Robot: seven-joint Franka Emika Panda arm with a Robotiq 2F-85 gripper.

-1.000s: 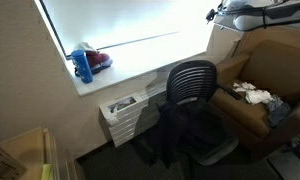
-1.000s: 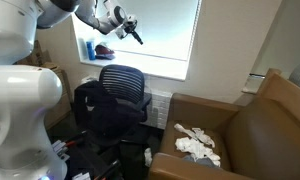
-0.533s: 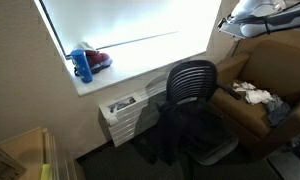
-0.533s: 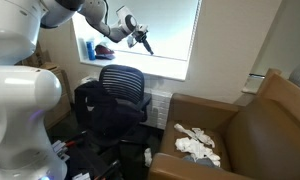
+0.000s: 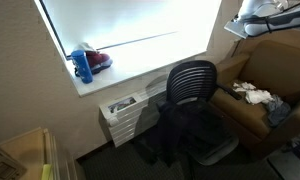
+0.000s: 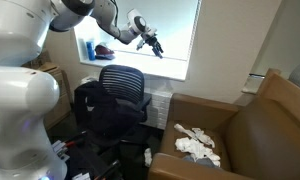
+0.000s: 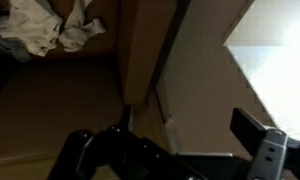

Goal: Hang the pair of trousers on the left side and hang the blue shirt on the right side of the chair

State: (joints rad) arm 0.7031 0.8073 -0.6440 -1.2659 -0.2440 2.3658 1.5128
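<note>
Up near the top centre of an exterior view, the pincer (image 6: 151, 43) hangs in front of the bright window (image 6: 175, 25). Its fingers are spread apart and hold nothing, and the wrist view shows the same wide, empty gap. Below it stands the chair (image 6: 125, 82), its back upright. A dark garment (image 6: 90, 115) is draped over the chair's side toward the left of the frame; its long axis runs top to bottom, with the lower end toward the floor. At lower right, the armchair (image 6: 260, 120) holds a crumpled white cloth (image 6: 195, 145). In an exterior view a blue cloth (image 5: 280, 108) lies bunched just beside the white one, showing no clear long axis. A blue bottle (image 5: 83, 66) stands upright at the window's lower left.
</note>
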